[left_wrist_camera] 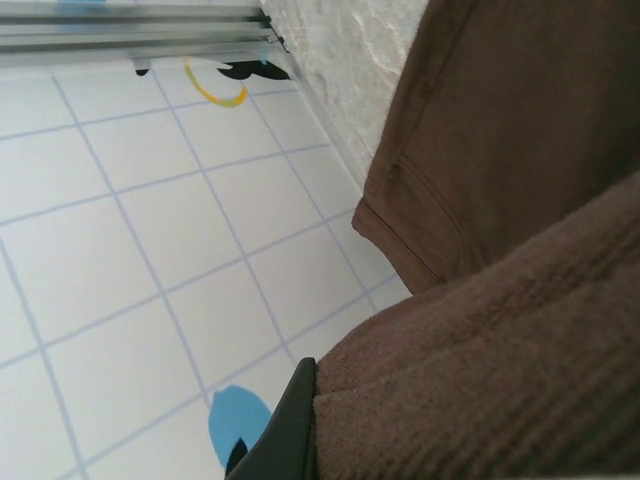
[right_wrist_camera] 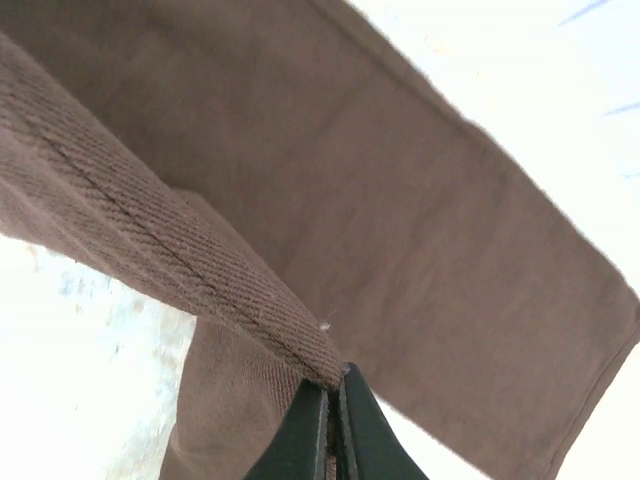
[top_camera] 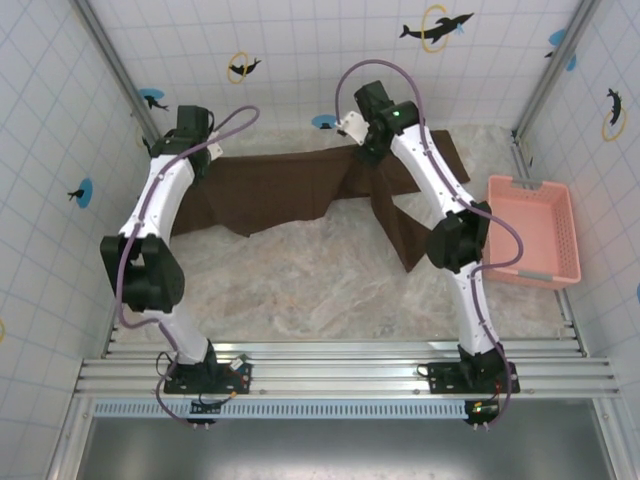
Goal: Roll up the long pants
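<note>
We see the long pants [top_camera: 285, 190] spread along the bench's [top_camera: 300, 290] far edge, one leg trailing toward the middle. The right gripper [right_wrist_camera: 335, 385] pinches a seamed fold of them. The left gripper [top_camera: 195, 150] sits at their far-left end (cloth hides its grip, so we cannot tell). A pink basket [top_camera: 535, 230] stands at the right edge.

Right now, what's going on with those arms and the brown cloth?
Two arms are working on the long pants, spread across the far side of the table. The right claw is shut on a seam fold. The left claw is at the pants' left end, cloth bunched against its finger; its grip is hidden. No roll yet.
</note>
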### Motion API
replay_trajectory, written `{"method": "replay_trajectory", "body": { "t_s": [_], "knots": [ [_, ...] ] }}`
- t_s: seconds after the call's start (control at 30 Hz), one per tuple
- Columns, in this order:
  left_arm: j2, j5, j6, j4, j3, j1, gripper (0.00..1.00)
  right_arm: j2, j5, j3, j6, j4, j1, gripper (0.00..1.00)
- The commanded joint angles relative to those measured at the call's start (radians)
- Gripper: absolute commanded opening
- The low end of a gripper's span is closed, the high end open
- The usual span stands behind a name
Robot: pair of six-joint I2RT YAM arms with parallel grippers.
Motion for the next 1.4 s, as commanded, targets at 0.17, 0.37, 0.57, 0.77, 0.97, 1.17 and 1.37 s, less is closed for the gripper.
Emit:
{"method": "replay_trajectory", "body": {
  "t_s": [0.17,0.37,0.57,0.77,0.97,1.17,1.37],
  "knots": [
    [0.209,0.022,-0.047,-0.023,0.193,0.073,0.0,0.113,0.157,0.08,-0.037,0.12,0.014,0.01],
    [0.324,0.027,-0.046,-0.015,0.288,0.095,0.0,0.194,0.18,0.144,-0.029,0.182,0.024,0.02],
    [0.427,0.029,-0.049,0.003,0.385,0.122,0.0,0.24,0.178,0.151,-0.027,0.264,0.044,0.05],
    [0.577,-0.03,-0.031,0.113,0.448,0.123,0.16,0.283,0.179,0.153,-0.021,0.297,0.069,0.07],
    [0.701,-0.064,-0.02,0.199,0.557,0.122,0.11,0.319,0.192,0.153,-0.016,0.298,0.071,0.05],
    [0.749,-0.074,0.02,0.307,0.575,0.11,0.48,0.345,0.231,0.156,-0.009,0.311,0.069,0.31],
    [0.586,-0.131,-0.057,0.307,0.428,0.042,0.94,0.262,0.308,0.185,0.06,0.269,0.038,0.86]
  ]
}}
